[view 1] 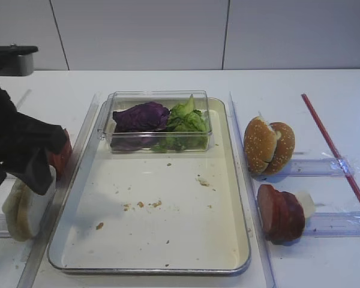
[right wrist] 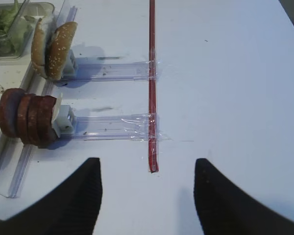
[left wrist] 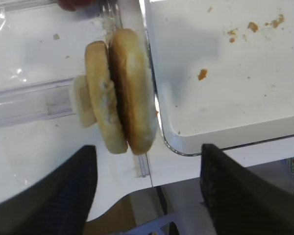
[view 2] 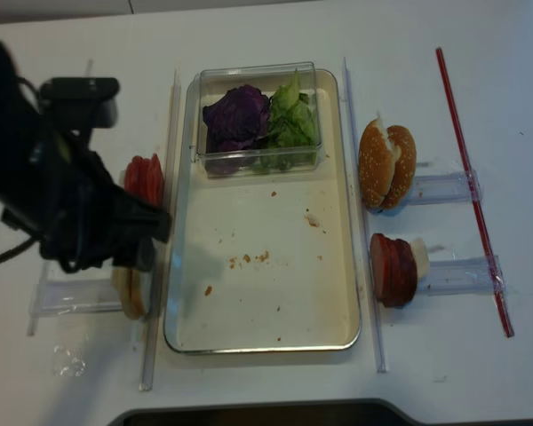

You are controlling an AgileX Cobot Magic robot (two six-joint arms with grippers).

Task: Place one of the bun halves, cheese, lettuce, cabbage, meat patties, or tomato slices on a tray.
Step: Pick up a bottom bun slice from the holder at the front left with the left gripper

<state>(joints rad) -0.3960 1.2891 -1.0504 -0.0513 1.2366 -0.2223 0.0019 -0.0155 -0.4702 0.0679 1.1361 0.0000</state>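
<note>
Exterior high view: the tray (view 1: 228,180) holds only crumbs and the clear box (view 1: 159,120), so nothing is placed yet. The pale bun halves (left wrist: 122,93) stand on edge just left of it. The left gripper (left wrist: 147,196) hovers above them, jaws apart, empty.

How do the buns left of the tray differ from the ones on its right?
The left buns are pale, smooth and seedless; the right buns are golden-brown and sesame-seeded. The left end effector hangs open at the left buns; nothing is near the right ones. Both pairs stand on edge in clear holders beside the tray.
</note>
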